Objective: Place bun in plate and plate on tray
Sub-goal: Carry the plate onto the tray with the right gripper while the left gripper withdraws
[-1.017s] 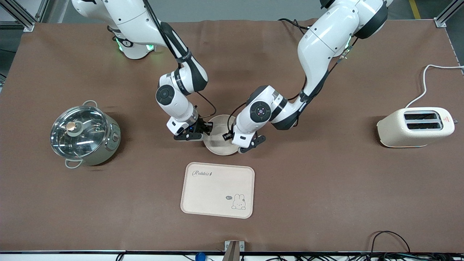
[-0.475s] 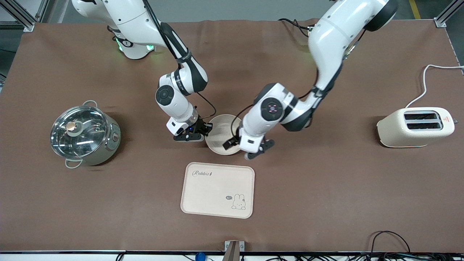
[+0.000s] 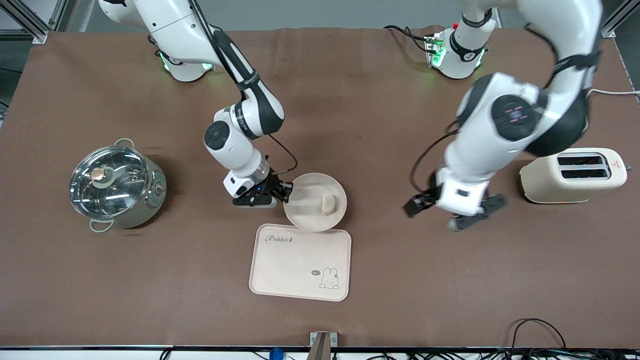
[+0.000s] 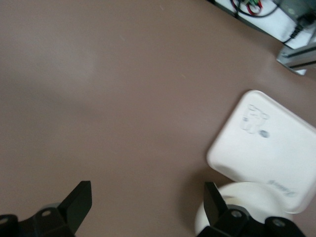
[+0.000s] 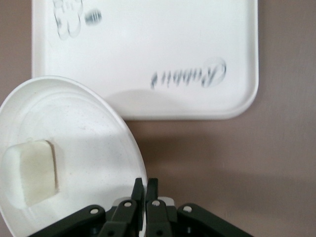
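The round cream plate (image 3: pixel 306 207) is held by its rim in my shut right gripper (image 3: pixel 287 192). Its nearer rim overlaps the edge of the rectangular "Rabbit" tray (image 3: pixel 295 270) that faces the robots. The small cream bun (image 3: pixel 327 204) lies in the plate, toward the left arm's end. In the right wrist view the fingers (image 5: pixel 145 185) pinch the plate (image 5: pixel 84 128), with the bun (image 5: pixel 30 173) in it and the tray (image 5: pixel 148 44) close by. My left gripper (image 3: pixel 452 212) is open and empty over bare table between the plate and the toaster. The left wrist view shows its gripper (image 4: pixel 148 197), the tray (image 4: pixel 276 148) and the plate (image 4: pixel 247 202).
A steel pot with a glass lid (image 3: pixel 117 187) stands toward the right arm's end. A cream toaster (image 3: pixel 575 175) with a white cable stands toward the left arm's end, close to my left arm.
My left gripper has drawn away from the plate toward the toaster, and the bun now shows in the plate. My right gripper has carried the plate toward the tray.
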`<state>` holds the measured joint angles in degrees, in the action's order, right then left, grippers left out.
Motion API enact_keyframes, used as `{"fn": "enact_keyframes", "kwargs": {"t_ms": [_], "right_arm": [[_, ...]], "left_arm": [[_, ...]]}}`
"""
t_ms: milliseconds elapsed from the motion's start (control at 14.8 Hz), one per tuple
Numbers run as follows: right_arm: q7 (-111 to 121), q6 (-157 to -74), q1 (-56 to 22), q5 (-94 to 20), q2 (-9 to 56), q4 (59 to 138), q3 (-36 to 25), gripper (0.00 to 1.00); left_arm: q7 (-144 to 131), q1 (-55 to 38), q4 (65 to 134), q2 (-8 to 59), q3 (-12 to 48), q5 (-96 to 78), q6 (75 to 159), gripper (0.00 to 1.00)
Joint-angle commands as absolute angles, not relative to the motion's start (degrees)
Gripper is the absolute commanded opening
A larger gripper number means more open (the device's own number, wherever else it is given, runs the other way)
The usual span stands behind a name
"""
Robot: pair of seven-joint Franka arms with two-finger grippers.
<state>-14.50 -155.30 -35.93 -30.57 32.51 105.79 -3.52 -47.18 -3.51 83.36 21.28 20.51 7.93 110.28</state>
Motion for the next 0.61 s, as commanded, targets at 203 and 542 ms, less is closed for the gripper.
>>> {"fn": "enact_keyframes", "kwargs": {"t_ms": [203, 542], "right_arm": [[-19.9, -150.3, -29.4, -31.5, 48.8, 83.6, -3.1, 0.00], [-20.1, -144.1, -25.8, -31.2, 53.5, 74.5, -3.1, 0.00]], "left_arm": [[-25.0, 5.8, 85.6, 9.2, 20.6, 9.5, 98.0, 1.00], [-6.1, 11.8, 85.7, 1.6, 20.7, 7.9, 88.7, 1.00]]}}
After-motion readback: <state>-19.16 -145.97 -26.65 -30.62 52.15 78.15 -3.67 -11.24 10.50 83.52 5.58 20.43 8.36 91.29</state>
